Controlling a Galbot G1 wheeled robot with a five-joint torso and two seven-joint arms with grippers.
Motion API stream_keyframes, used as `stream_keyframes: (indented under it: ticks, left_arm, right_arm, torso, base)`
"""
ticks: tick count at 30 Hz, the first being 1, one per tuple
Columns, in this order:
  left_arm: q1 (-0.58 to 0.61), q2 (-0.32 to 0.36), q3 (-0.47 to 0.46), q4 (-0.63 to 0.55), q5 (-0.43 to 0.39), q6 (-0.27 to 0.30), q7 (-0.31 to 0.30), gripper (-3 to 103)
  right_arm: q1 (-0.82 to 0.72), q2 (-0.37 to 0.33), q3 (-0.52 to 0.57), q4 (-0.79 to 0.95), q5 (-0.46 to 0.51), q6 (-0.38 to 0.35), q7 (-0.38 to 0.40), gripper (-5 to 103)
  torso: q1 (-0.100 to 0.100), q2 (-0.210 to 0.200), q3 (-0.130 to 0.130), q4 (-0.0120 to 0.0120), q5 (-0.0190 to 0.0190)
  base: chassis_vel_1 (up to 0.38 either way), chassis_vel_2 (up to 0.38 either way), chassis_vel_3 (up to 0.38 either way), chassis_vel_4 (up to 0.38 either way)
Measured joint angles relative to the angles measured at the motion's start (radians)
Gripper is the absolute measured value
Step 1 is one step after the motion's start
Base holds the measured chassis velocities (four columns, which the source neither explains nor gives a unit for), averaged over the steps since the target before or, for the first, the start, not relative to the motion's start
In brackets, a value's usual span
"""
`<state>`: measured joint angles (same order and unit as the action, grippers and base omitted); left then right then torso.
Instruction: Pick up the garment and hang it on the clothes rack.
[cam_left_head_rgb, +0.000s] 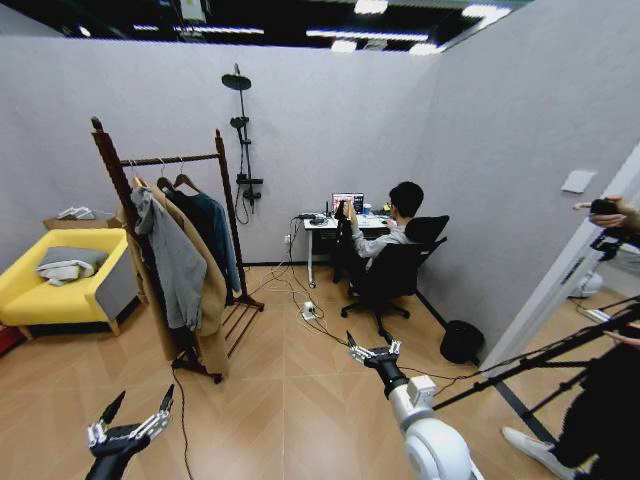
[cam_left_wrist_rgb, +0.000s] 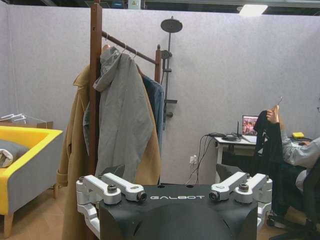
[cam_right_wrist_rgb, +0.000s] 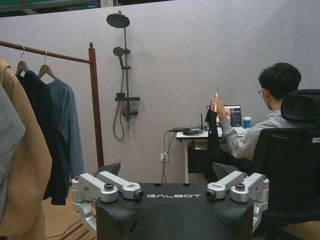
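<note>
Head view: both grippers, left gripper (cam_left_head_rgb: 133, 425) and right gripper (cam_left_head_rgb: 373, 351), spread, empty. Garment (cam_left_head_rgb: 218, 232) hangs at twelve o'clock from seated man's hand. Advise approaching squarely, grasping hanger.

Head view looks from high up, forward and down across the wooden floor, with the left end effector (cam_left_head_rgb: 130, 420) low at near left and the right end effector (cam_left_head_rgb: 374, 352) near centre. The clothes rack (cam_left_head_rgb: 170, 160) stands at mid-left, the table (cam_left_head_rgb: 335, 224) far against the back wall. Left wrist view sits low, just behind its end effector (cam_left_wrist_rgb: 175, 192), facing level at the clothes rack (cam_left_wrist_rgb: 95, 90), fairly near. Right wrist view, also low and level behind its end effector (cam_right_wrist_rgb: 172, 190), faces more toward the table (cam_right_wrist_rgb: 200, 134). All three views share the rack, the shower fixture (cam_left_head_rgb: 240, 130) and the table.
</note>
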<state>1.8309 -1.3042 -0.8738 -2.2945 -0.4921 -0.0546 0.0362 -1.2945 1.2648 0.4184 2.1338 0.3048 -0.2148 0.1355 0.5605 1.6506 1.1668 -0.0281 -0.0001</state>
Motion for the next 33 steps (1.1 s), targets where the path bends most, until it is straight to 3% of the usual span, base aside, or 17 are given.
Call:
stream_keyframes:
  ticks: [33]
  left_arm:
    - [0.000,0.000,0.000,0.000,0.000,0.000,0.000,100]
  right_arm:
    - [-0.006,0.010,0.000,-0.021,-0.007,0.025,-0.003,100]
  torso:
    - [0.000,0.000,0.000,0.0000,0.0001]
  base:
    - [-0.003,-0.025,-0.029,-0.003]
